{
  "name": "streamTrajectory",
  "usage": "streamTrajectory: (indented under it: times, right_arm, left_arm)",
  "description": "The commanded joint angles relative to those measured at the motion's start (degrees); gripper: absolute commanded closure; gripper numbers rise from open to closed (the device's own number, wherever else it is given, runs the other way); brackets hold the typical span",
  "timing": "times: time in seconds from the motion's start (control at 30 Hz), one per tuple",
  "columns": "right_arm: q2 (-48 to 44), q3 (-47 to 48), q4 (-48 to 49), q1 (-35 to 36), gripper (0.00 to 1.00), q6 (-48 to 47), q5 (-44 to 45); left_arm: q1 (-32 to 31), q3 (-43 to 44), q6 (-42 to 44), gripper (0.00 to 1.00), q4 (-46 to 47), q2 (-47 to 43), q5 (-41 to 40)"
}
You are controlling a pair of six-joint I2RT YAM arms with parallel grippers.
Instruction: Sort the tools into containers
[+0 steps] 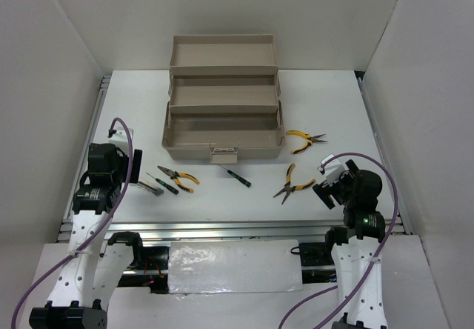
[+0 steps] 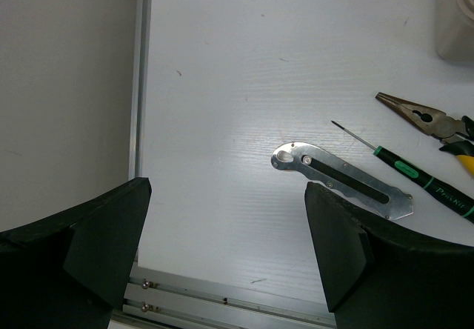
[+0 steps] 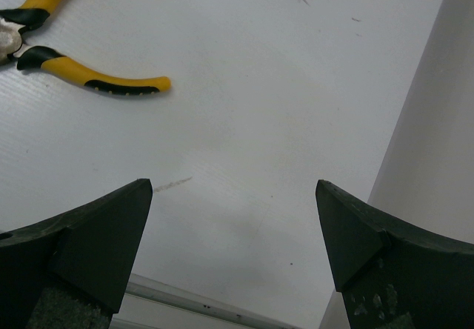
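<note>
Left hand (image 2: pixel 228 195) is spread wide and empty over the tabletop (image 2: pixel 222 84). The grey metal tool (image 2: pixel 341 178) lies just past one finger, with a screwdriver (image 2: pixel 406 170) beside it. Right hand (image 3: pixel 233 188) is likewise spread, and yellow-handled pliers (image 3: pixel 89 77) lie ahead, leftward. The toolbox (image 1: pixel 185 147) stands open farther back.

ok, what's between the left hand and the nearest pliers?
A grey metal tool, then a green-marked screwdriver, both short of the pliers. Clearest in the left wrist view.

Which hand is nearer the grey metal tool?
Left. The left hand hangs just beside the grey metal tool; the right hand is across the table near yellow-handled pliers.
</note>
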Motion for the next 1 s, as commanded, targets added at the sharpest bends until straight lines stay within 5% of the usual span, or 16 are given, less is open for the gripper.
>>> streamTrajectory:
  times: [0.0, 0.2, 0.33, 0.5, 0.6, 0.97]
  right_arm:
    - [0.6, 2.1, -2.3, -0.3, 0.00, -4.9, -2.3]
    - [9.3, 7.4, -7.9, -0.3, 0.00, -13.0, -4.8]
    - [18.1, 12.2, -9.8, 0.5, 0.10, -17.4, -5.9]
    - [24.9, 14.3, -9.9, 5.9, 0.40, -22.5, -5.0]
    - [30.0, 13.9, -8.3, 9.1, 0.48, -24.6, -3.4]
    - [45.6, 17.6, -3.8, 19.4, 0.53, -31.2, -5.1]
  left_arm:
    - [0.2, 0.3, 0.7, 0.01, 1.5, 0.0, 1.4]
    - [0.1, 7.7, 0.2, 0.01, -3.0, 5.3, 7.0]
    - [0.1, 8.7, -0.8, 0.01, -3.0, 6.0, 9.1]
    - [0.0, 7.0, -1.4, 0.01, -1.9, 6.5, 7.2]
    - [0.0, 7.1, -1.5, 0.02, -2.1, 6.6, 8.0]
    - [0.0, 7.0, -0.7, 0.03, -2.4, 7.0, 9.6]
